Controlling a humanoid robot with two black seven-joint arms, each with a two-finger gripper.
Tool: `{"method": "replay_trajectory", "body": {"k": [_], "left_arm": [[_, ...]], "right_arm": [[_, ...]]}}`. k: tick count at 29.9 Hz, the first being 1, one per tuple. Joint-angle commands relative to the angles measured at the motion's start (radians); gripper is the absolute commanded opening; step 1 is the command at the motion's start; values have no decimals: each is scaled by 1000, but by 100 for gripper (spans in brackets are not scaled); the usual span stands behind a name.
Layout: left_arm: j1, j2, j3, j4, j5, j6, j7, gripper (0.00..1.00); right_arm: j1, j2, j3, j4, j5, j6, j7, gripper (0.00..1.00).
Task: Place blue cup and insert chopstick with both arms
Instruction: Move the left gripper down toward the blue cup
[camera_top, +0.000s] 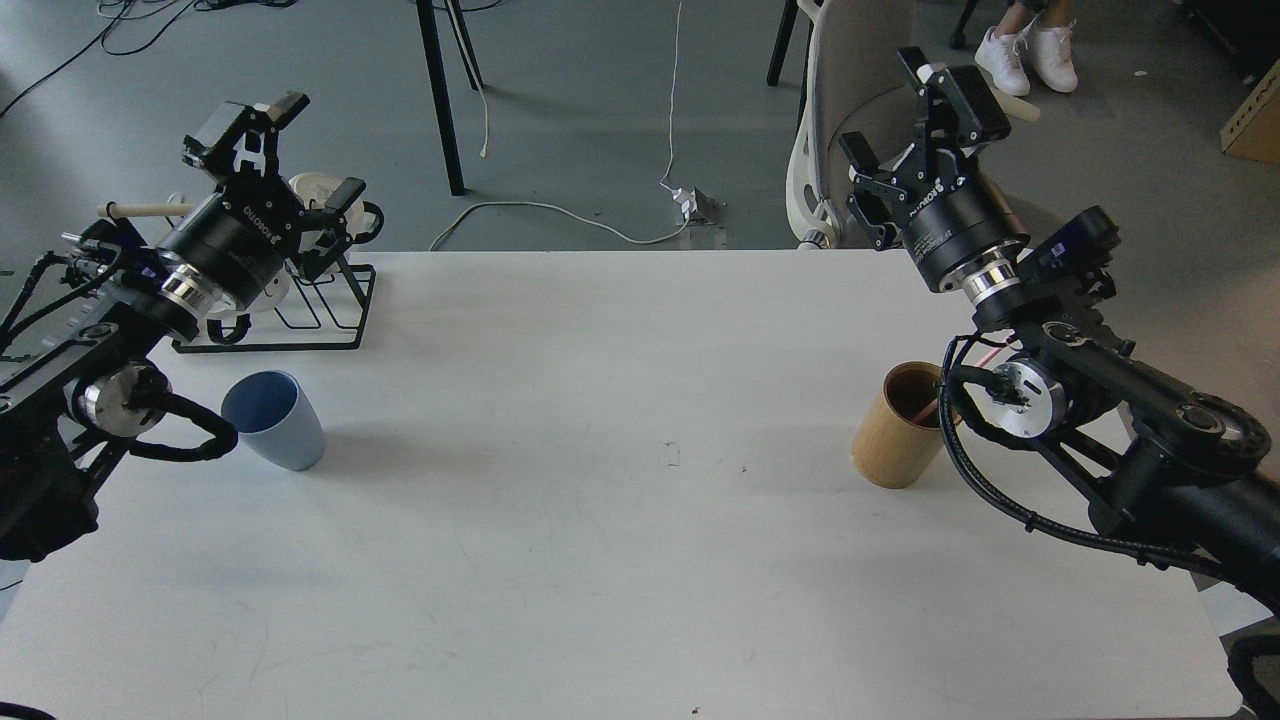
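Observation:
The blue cup (275, 420) stands upright on the white table (640, 560) at the left, just beside my left arm's elbow cable. My left gripper (305, 150) is raised above the table's back left corner, open and empty, well behind the cup. The pink chopstick (929, 409) leans inside a tan bamboo holder (893, 440) at the right, with most of its length hidden behind my right arm. My right gripper (915, 125) hangs above the back right edge, open and holding nothing.
A black wire mug rack (320, 315) with white mugs (318, 188) and a pale wooden rod (150, 209) stands behind my left arm. A chair (850, 90) sits beyond the table's far edge, with cables on the floor.

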Motion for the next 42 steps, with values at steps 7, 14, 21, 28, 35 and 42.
{"method": "replay_trajectory", "body": {"k": [7, 14, 21, 28, 35, 42], "left_arm": [[-24, 31, -56, 34, -64, 0, 0, 99], [-21, 115, -146, -245, -58, 0, 0, 99], [-4, 355, -137, -417, 84, 0, 0, 99], [0, 562, 210, -409, 838, 357, 0, 99], [3, 570, 403, -348, 956, 490, 0, 99], [13, 427, 443, -134, 1053, 492, 0, 99]], "right_arm": [[-5, -3, 0, 0, 2, 2, 0, 94], [-29, -18, 20, 20, 2, 0, 0, 94], [-61, -41, 81, 11, 0, 7, 0, 95], [-63, -46, 104, 14, 0, 7, 0, 95], [-103, -41, 103, 9, 0, 7, 0, 95], [-110, -46, 104, 9, 0, 7, 0, 95]]}}
